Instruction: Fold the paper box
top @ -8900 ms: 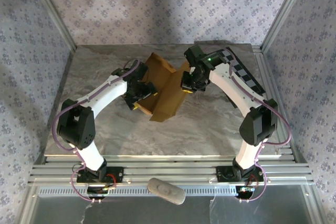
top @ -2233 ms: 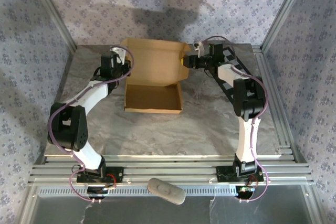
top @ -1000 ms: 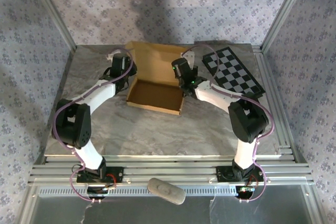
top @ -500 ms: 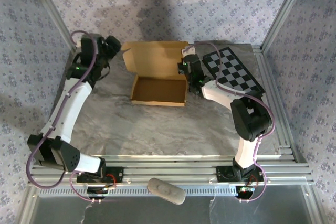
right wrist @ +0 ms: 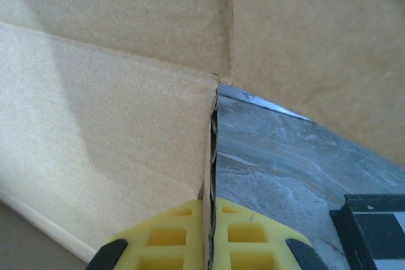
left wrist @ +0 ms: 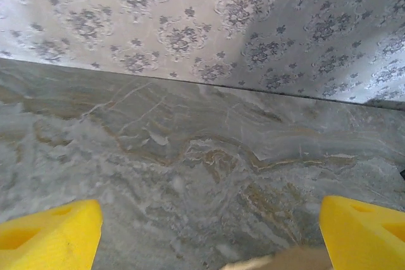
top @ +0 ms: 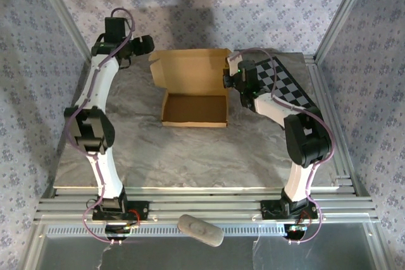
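The tan paper box (top: 194, 109) sits at the middle back of the marble table as a shallow tray, with its lid (top: 190, 69) standing up behind. My right gripper (top: 230, 81) is shut on the lid's right edge; in the right wrist view the yellow fingers (right wrist: 183, 238) pinch the cardboard edge (right wrist: 211, 156). My left gripper (top: 149, 45) is raised at the back left, apart from the lid's left flap. In the left wrist view its jaws stand wide open (left wrist: 205, 222) over bare marble, and a sliver of cardboard (left wrist: 285, 260) shows at the bottom edge.
A black-and-white checkerboard panel (top: 286, 86) lies right of the box, under the right arm. Patterned walls and metal frame posts close in the table on three sides. A grey oblong object (top: 200, 230) rests on the front rail.
My left arm has let go of the box's left side and risen toward the back left corner with its jaws open. The box has shifted slightly right, with the right gripper still gripping it.
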You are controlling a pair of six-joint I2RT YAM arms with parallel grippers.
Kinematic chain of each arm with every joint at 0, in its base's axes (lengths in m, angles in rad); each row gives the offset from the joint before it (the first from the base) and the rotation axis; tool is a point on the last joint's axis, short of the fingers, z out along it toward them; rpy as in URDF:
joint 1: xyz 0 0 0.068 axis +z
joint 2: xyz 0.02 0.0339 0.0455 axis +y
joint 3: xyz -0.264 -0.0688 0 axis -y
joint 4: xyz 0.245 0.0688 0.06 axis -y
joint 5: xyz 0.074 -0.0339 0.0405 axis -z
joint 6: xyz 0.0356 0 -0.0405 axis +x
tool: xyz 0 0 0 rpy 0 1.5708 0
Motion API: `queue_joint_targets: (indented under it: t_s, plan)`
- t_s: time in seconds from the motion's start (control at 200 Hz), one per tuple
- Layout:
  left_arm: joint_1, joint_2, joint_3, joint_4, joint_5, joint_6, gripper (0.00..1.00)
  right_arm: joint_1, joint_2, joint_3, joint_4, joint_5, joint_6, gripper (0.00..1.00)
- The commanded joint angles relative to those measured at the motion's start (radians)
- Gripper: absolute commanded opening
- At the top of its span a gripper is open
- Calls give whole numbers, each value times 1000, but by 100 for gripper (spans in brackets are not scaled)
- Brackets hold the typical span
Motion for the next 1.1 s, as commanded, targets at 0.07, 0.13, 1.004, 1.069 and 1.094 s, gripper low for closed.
queue_joint_targets:
  t_s: [0.07, 0.13, 1.004, 1.069, 1.094]
  plan:
    - [6, 88, 147, 1, 100, -55, 90, 3, 31, 46, -46, -58, -60, 0]
    - [13, 108, 160, 1, 124, -96, 91, 1, 34, 47, -49, -50, -58, 0]
    - [27, 269, 276, -253, 383, -771, 84, 0, 43, 53, -58, -43, -47, 0]
    - [25, 228, 216, -216, 373, -814, 84, 6, 43, 51, -56, -21, -44, 0]
    - [24, 211, 194, -204, 365, -831, 84, 7, 44, 52, -56, -12, -43, 0]
